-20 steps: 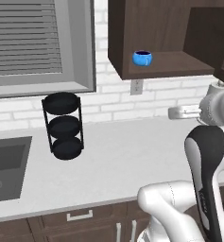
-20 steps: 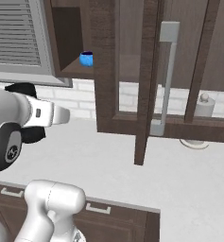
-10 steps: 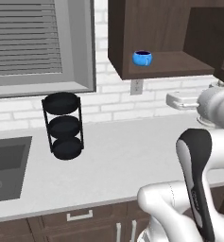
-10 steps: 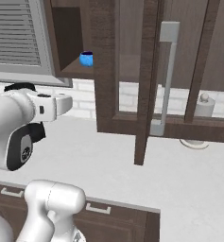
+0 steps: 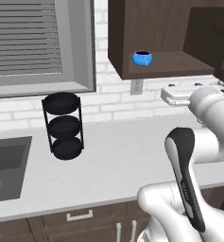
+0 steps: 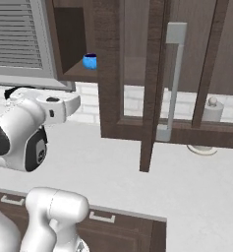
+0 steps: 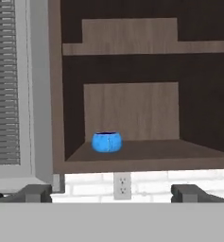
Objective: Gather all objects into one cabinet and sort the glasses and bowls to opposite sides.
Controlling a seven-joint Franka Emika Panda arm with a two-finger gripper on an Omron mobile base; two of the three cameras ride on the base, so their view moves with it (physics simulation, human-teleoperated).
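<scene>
On the far left there is a grey window with closed blinds [image 5: 26, 42]. Below it, a dark grey sink [image 5: 4, 165] is set into the pale grey counter [image 5: 113, 156]. Just to the right of the sink, a black round rack with three shelves [image 5: 62, 125] stands on the counter, near the white brick wall [image 5: 123, 106].

Further right, up on the wall, hangs the dark brown wooden cabinet [image 5: 156, 33]. It is open. The small bright blue bowl [image 5: 142, 58] sits on its bottom shelf, near the left side and close to the front edge. It stands upright. A white wall socket [image 5: 135, 86] is on the bricks just under the cabinet.

The white robot arm's gripper [image 7: 113, 194] is below the cabinet shelf and points at the cabinet. Its two dark fingers [image 7: 35, 193] are spread wide apart and hold nothing. The blue bowl is up above them, not touching.

On the right, the tall cabinet door with a long grey handle [image 6: 173, 83] stands open. A small white roll on a round stand [image 6: 209, 125] is on the counter far to the right.
</scene>
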